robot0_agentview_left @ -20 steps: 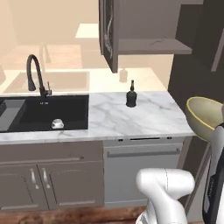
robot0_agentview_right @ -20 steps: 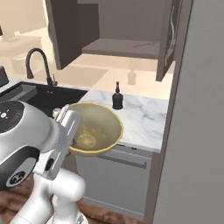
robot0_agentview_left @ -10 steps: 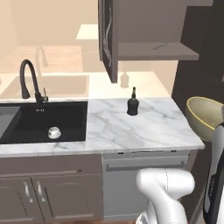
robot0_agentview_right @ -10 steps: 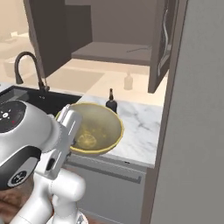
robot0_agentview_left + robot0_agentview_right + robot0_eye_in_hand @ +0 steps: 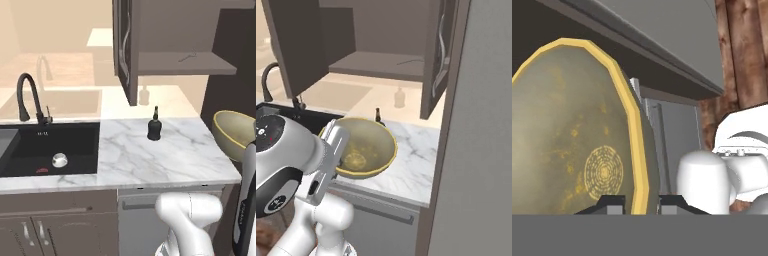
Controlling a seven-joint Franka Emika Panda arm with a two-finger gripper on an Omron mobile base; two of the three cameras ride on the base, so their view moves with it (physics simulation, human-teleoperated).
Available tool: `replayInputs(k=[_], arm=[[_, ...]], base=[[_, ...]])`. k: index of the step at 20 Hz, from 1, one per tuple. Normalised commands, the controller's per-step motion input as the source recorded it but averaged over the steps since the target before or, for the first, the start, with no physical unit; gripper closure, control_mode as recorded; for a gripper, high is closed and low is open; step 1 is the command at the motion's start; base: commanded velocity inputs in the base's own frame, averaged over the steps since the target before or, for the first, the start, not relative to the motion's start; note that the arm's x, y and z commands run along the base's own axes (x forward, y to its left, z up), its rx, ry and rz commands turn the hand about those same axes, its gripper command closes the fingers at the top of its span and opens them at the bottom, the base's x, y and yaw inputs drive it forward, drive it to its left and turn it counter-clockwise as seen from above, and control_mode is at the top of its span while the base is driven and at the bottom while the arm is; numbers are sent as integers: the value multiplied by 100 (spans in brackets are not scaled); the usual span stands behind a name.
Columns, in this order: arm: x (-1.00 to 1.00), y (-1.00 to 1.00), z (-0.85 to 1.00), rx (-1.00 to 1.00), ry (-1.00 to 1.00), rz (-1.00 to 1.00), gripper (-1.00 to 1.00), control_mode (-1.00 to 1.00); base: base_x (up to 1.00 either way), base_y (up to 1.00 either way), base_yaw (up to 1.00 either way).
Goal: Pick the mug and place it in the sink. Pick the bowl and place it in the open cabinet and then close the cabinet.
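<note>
My gripper (image 5: 641,202) is shut on the yellowish rim of the olive-tan bowl (image 5: 577,145), one finger on each side of the rim. The bowl (image 5: 363,147) hangs tilted in front of the marble counter, and it also shows at the right edge as the bowl (image 5: 234,134). A small white-grey mug (image 5: 59,159) lies inside the black sink (image 5: 75,137). Above the counter the dark cabinet (image 5: 185,62) stands open, its door (image 5: 125,50) swung out. From the other side the cabinet shelf (image 5: 381,65) holds a thin object, between two open doors.
A black soap bottle (image 5: 154,127) stands on the marble counter (image 5: 165,160) under the cabinet. The gooseneck faucet (image 5: 27,100) rises behind the sink. A dishwasher front (image 5: 145,210) sits below the counter. A tall grey panel (image 5: 481,130) closes off the right.
The whole scene has shifted and grown, so the base has driven closer to the counter and cabinet. The bowl stays in my grip in the same place relative to the arm.
</note>
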Motion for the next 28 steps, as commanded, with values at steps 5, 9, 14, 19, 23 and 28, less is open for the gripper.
replayInputs(k=[5, 9, 14, 19, 23, 28], arm=[[0, 0, 0, 0, 0, 0, 100, 100], [0, 0, 0, 0, 0, 0, 100, 100], [0, 0, 0, 0, 0, 0, 100, 100], [0, 0, 0, 0, 0, 0, 100, 100], [0, 0, 0, 0, 0, 0, 100, 100], [0, 0, 0, 0, 0, 0, 100, 100]], base=[[44, 0, 0], [46, 0, 0], [41, 5, 0], [25, 0, 0], [27, 0, 0], [38, 17, -4]])
